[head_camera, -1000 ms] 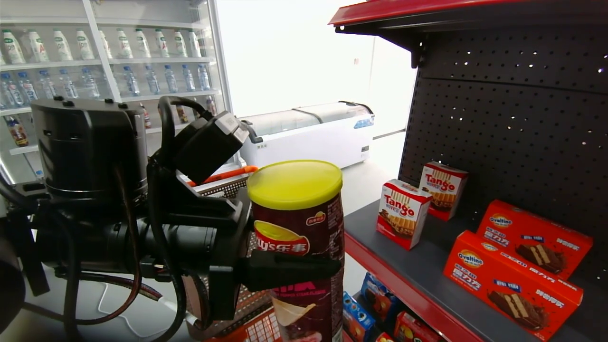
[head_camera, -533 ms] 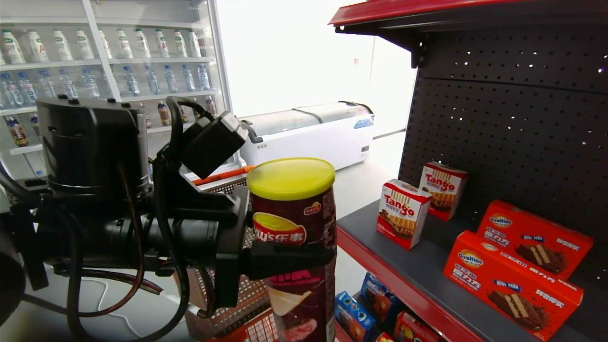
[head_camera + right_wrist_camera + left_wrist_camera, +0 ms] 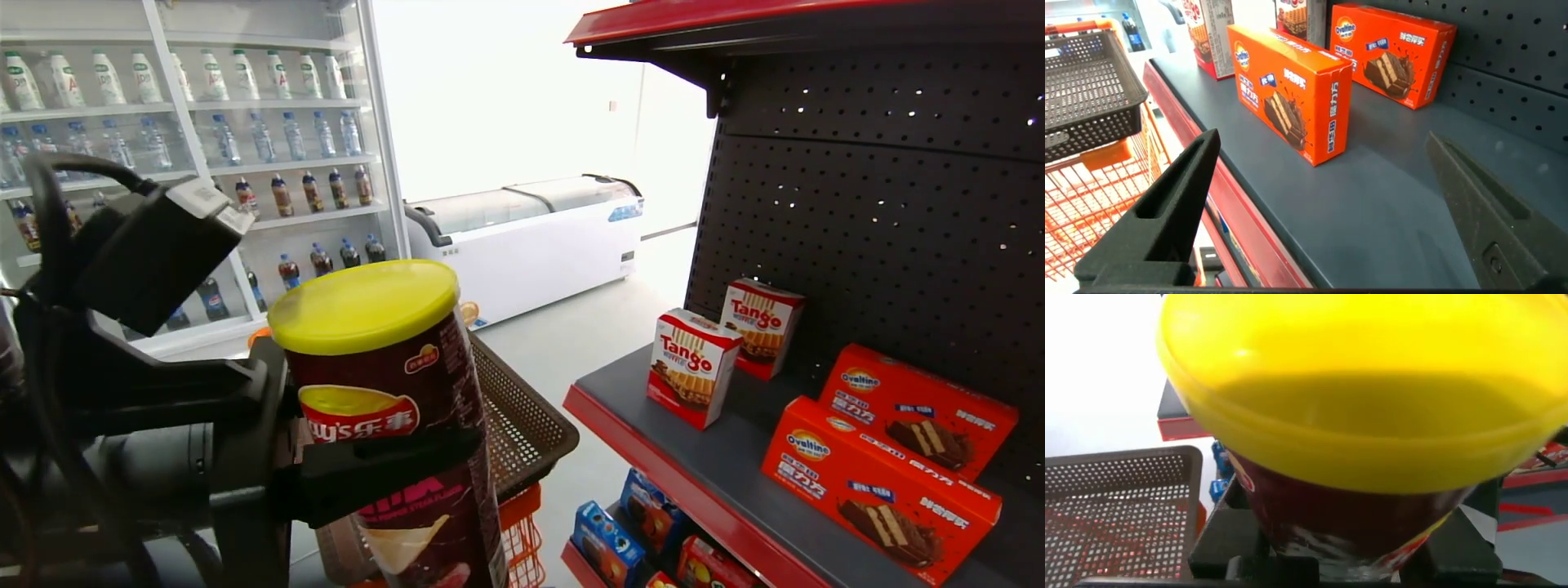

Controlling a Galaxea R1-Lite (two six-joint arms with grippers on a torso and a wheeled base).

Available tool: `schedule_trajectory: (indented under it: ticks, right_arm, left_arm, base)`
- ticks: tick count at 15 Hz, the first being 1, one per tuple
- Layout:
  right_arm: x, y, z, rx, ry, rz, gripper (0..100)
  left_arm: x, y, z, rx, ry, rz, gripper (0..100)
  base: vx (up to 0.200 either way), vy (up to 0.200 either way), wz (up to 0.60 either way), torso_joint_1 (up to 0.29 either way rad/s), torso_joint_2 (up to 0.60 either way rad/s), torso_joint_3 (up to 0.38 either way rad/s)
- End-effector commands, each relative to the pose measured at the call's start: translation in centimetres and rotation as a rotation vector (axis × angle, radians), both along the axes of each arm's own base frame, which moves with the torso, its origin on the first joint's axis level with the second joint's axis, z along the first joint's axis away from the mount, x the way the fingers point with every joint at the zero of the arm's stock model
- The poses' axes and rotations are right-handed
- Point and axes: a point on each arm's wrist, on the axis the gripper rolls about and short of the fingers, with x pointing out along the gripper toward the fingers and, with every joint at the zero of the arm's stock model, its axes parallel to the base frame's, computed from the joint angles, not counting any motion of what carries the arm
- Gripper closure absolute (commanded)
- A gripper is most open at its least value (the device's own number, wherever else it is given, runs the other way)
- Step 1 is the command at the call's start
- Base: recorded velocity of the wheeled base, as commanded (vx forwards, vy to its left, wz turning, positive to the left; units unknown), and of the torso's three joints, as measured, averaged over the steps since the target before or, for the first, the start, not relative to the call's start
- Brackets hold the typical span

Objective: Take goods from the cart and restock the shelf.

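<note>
- A glass-fronted drinks cooler (image 3: pixel 204 122) stands at the far left, its racks lined with bottles.
- The left hand (image 3: pixel 384 474) is in front of the cooler, low in the head view. It pinches the chips can (image 3: pixel 375 384) around its middle, with one black finger (image 3: pixel 359 482) lying across the front of the label.
- The chips can is dark red with a yellow lid (image 3: pixel 363 304). It is held roughly upright in the air, left of the shelf's end and not touching it. The left wrist view looks down on the same lid (image 3: pixel 1364 392), with the can's body (image 3: pixel 1347 523) between the finger bases.
- A brown basket (image 3: pixel 522 425) of perforated plastic sits just behind and beside the can, on the orange wire cart (image 3: pixel 522 531).
- A white chest freezer (image 3: pixel 531 237) stands farther back, against the bright wall.
- The shelf (image 3: pixel 653 441) has a grey board with a red front edge and a black pegboard back.
- Two wafer boxes (image 3: pixel 692 367) stand upright near the shelf's left end, one behind the other.
- Two orange boxes (image 3: pixel 878 490) stand to their right, also front and back.
- Blue packs (image 3: pixel 608 539) lie on the lower level.
- The right hand (image 3: pixel 1323 143) is spread wide and holds nothing. It hovers over the bare board just beside the orange boxes.
</note>
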Motion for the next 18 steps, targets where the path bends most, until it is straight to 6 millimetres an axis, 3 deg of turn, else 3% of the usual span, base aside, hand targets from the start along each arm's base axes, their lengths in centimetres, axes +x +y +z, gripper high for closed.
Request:
schedule_trajectory:
  ticks: [1, 6, 11, 18]
  right_arm:
    - [0.0, 0.0, 0.0, 0.000, 0.001, 0.000, 0]
    - [0.0, 0.0, 0.0, 0.000, 0.001, 0.000, 0]
    - [0.0, 0.0, 0.0, -0.002, 0.001, 0.000, 0]
    - [0.0, 0.0, 0.0, 0.000, 0.001, 0.000, 0]
  left_arm:
    - [-0.6, 0.3, 0.6, -0.019, -0.025, -0.006, 100]
    - [0.6, -0.7, 0.1, 0.001, -0.019, -0.021, 100]
    - [3.9, -5.0, -1.9, 0.001, -0.059, -0.088, 100]
    - [7.2, -7.5, -1.9, -0.006, -0.051, -0.112, 100]
  base:
    - [0.000, 0.000, 0.00, 0.000, 0.00, 0.000]
    - [0.000, 0.000, 0.00, 0.000, 0.00, 0.000]
    - [0.000, 0.000, 0.00, 0.000, 0.00, 0.000]
    - [0.000, 0.000, 0.00, 0.000, 0.00, 0.000]
